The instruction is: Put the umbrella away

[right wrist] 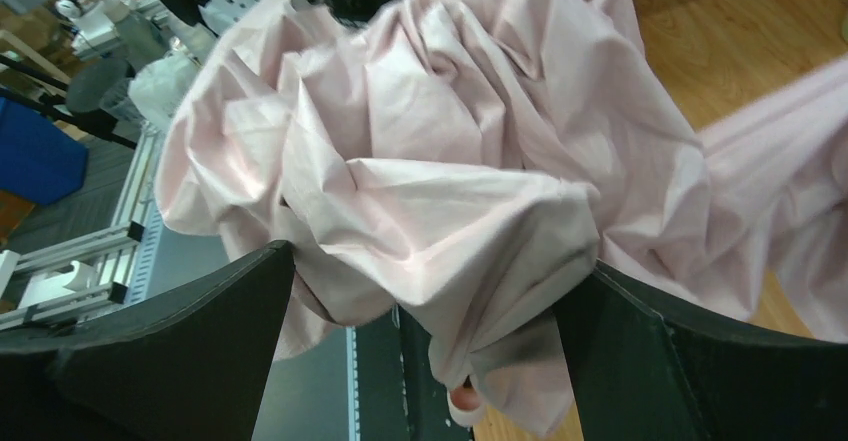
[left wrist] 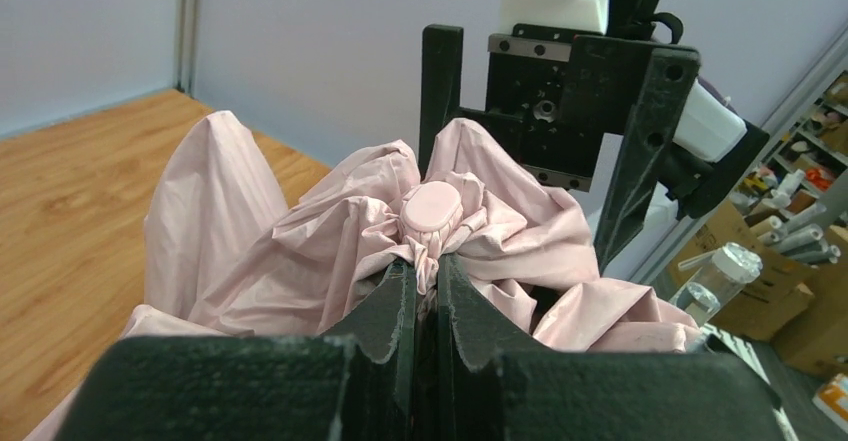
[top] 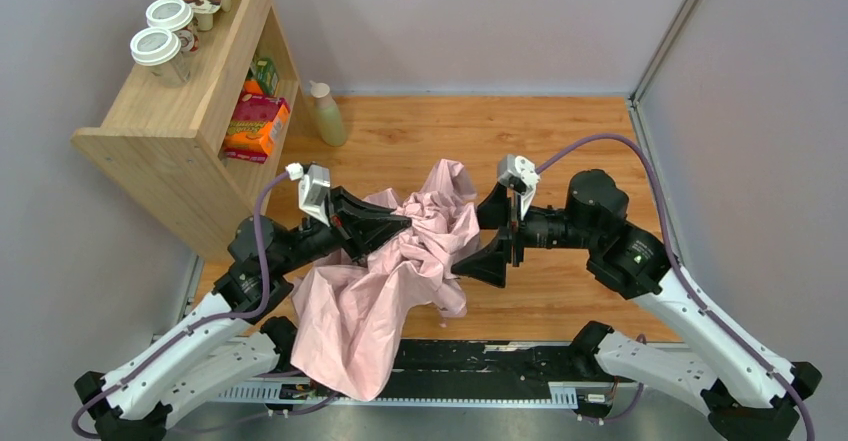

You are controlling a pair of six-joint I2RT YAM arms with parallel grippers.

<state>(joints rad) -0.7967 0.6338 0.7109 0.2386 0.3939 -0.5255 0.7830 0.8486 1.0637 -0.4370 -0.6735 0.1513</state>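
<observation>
The umbrella is a crumpled heap of pale pink fabric, held up between both arms and draping over the table's near edge. My left gripper is shut on the bunched fabric just below the round pink cap; in the left wrist view its jaws pinch the folds tightly. My right gripper is open on the umbrella's right side. In the right wrist view its fingers stand wide apart around a hanging fold of the canopy without pressing it. The end of the pink handle pokes out below. The shaft is hidden.
A wooden shelf stands at the back left, with lidded cups and a yogurt pack on top and boxes inside. A pale bottle stands beside it. A black rail runs along the near edge. Walls close in the back and right.
</observation>
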